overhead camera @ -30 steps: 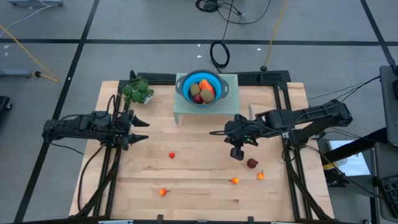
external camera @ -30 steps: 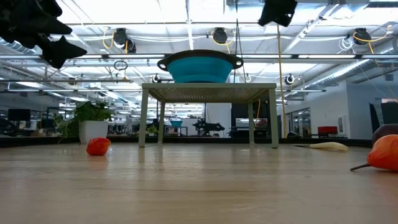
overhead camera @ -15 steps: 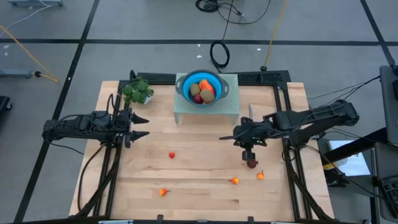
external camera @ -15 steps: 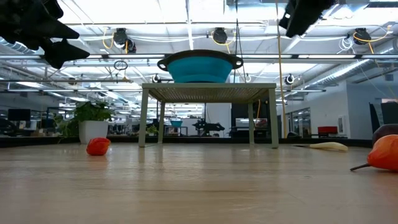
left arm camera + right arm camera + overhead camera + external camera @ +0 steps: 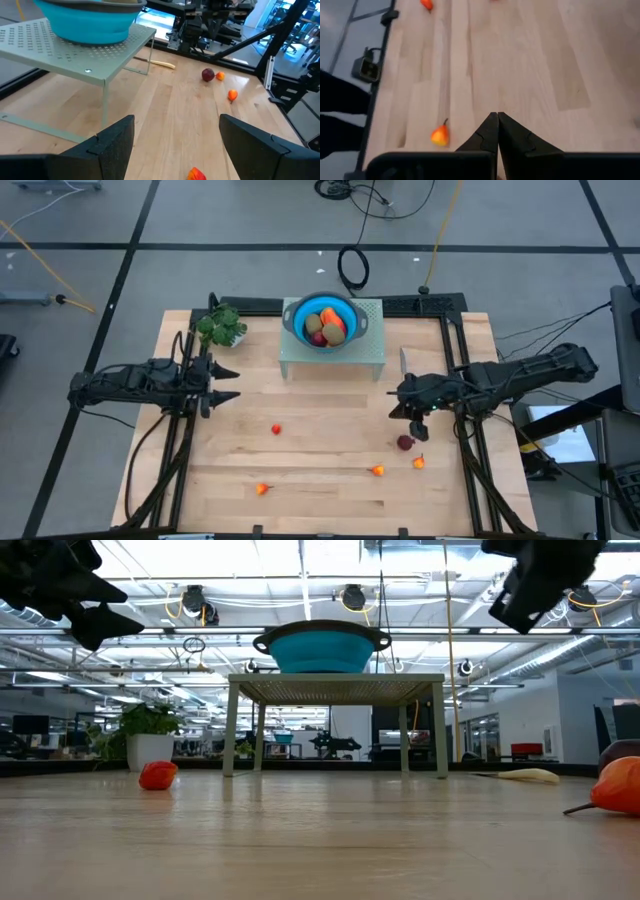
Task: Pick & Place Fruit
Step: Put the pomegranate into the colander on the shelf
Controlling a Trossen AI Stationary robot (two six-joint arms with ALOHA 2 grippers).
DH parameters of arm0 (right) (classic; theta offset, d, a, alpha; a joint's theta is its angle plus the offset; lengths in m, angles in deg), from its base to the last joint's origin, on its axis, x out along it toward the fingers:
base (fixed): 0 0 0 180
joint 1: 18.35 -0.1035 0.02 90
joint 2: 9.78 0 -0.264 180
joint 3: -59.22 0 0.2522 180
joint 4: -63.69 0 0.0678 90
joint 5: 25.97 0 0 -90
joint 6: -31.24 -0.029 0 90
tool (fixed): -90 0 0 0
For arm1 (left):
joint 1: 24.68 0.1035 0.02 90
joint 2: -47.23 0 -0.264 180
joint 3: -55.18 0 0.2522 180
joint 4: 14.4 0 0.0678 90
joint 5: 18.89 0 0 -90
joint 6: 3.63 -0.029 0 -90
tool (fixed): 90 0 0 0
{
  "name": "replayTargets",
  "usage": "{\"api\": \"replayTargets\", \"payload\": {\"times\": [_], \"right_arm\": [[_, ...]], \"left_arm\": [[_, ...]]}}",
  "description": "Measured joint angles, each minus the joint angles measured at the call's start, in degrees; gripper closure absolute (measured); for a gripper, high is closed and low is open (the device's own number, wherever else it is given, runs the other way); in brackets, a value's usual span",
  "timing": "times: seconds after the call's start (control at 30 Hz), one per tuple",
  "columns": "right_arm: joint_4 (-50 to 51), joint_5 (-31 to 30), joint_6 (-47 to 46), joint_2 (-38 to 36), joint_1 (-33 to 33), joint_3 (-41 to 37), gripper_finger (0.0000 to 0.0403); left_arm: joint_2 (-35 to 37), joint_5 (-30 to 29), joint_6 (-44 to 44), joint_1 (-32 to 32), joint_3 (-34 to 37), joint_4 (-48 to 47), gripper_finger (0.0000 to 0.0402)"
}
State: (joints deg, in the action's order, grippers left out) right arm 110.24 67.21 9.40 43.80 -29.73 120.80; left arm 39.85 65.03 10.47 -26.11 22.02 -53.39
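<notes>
Right fingers pressed together, tapered, above pale wood planks; left fingers apart.

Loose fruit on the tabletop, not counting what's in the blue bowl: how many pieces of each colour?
Dark red round piece: 1
Small orange-red pieces: 4
Total loose on the table: 5

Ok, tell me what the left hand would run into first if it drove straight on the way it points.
Likely nothing close: the open left hand points across bare wooden table; farthest along stands the right hand, shut.
</notes>
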Motion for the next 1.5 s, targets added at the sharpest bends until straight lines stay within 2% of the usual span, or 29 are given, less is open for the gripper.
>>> {"api": "replayTargets", "payload": {"times": [0.23,0.43,0.63,0.77,0.97,1.23,1.5], "right_arm": [[0.05,1.57,-0.88,-3.37,-0.85,-3.15,0.0403],[1.59,1.62,2.12,-3.35,-4.53,-3.22,0.0403],[7.76,1.74,2.53,-3.35,-6.77,-3.22,0.0403],[9.55,4.64,5.82,-3.35,-7.56,-3.24,0.0403],[9.63,4.6,7.99,-2.21,-7.87,-3.24,0.0396],[9.8,4.62,9.31,3.76,-7.89,-3.24,0.0365],[9.91,4.95,11.59,6.58,-7.87,-3.24,0.03]], "left_arm": [[0.0,0.0,0.2,0.0,0.0,-0.01,0.011],[0.0,-0.02,1.74,0.0,0.0,-0.02,0.011],[0.0,-0.02,1.74,0.0,0.0,-0.01,0.011],[-0.01,-0.02,1.65,0.01,0.0,-0.02,0.011],[-0.02,-0.02,1.69,0.0,0.0,0.0,0.011],[-0.02,-0.02,1.65,0.0,0.0,0.0,0.011],[-0.02,0.0,3.17,0.01,0.0,-0.01,0.011]]}}
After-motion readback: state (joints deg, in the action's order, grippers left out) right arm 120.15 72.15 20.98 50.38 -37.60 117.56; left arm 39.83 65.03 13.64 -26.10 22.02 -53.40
